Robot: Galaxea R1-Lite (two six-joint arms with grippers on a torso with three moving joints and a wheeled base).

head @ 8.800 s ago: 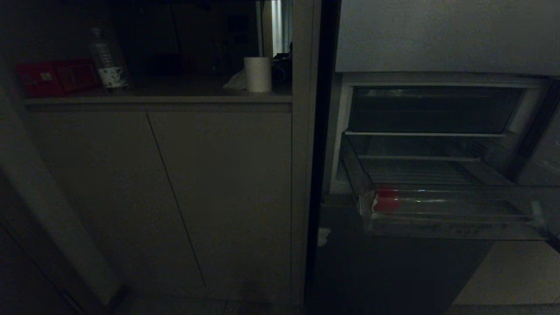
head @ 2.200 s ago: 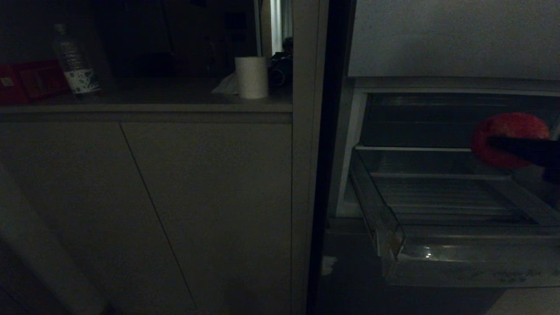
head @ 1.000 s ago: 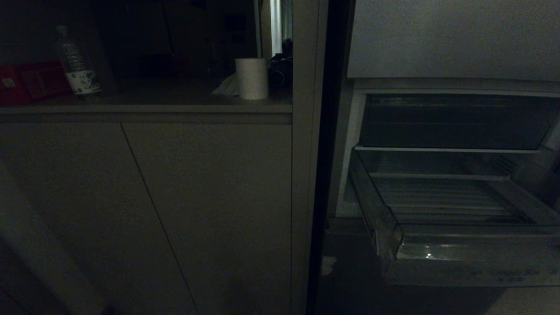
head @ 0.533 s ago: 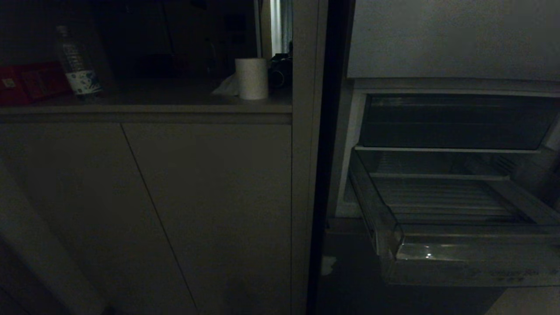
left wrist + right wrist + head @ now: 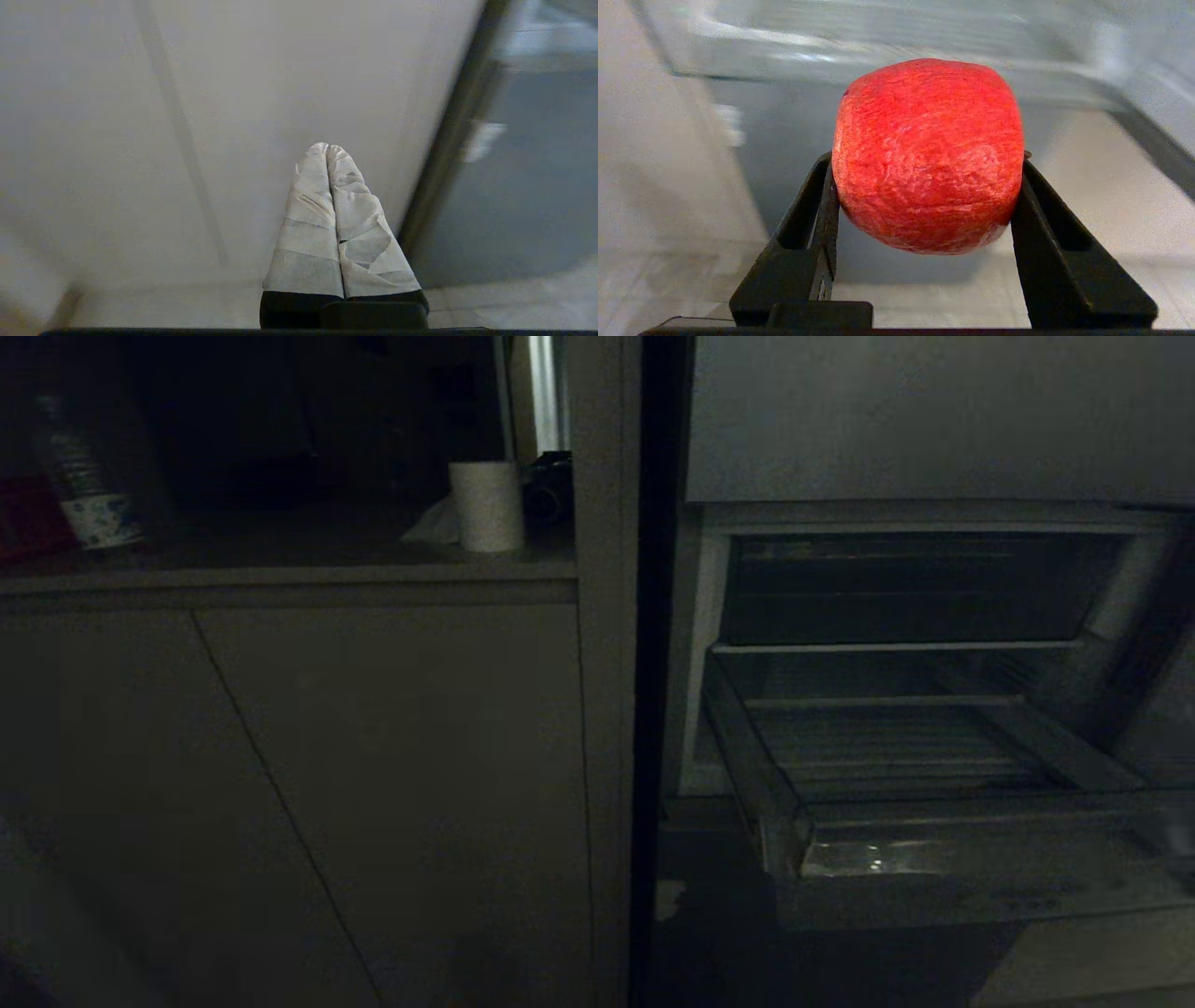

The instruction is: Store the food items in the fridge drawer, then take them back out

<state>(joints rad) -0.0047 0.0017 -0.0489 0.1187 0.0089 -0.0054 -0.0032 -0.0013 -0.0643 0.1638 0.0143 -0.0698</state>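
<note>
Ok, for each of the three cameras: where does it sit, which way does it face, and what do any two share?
Head view: on the robot's head, facing down at the pulled-out clear plastic fridge drawer and grey cabinet doors; no arm shows.
Left wrist view: behind the left gripper, shut, facing the cabinet doors.
Right wrist view: behind the right gripper, clamping a round lumpy red food item.
Shared: head and left wrist views both show the cabinet.

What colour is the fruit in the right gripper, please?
Orange-red fruit, mottled paler, clearest in the right wrist view.

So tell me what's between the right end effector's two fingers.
The red food item fills the gap in the right wrist view, both black fingers of the right end effector pressed on its sides.
</note>
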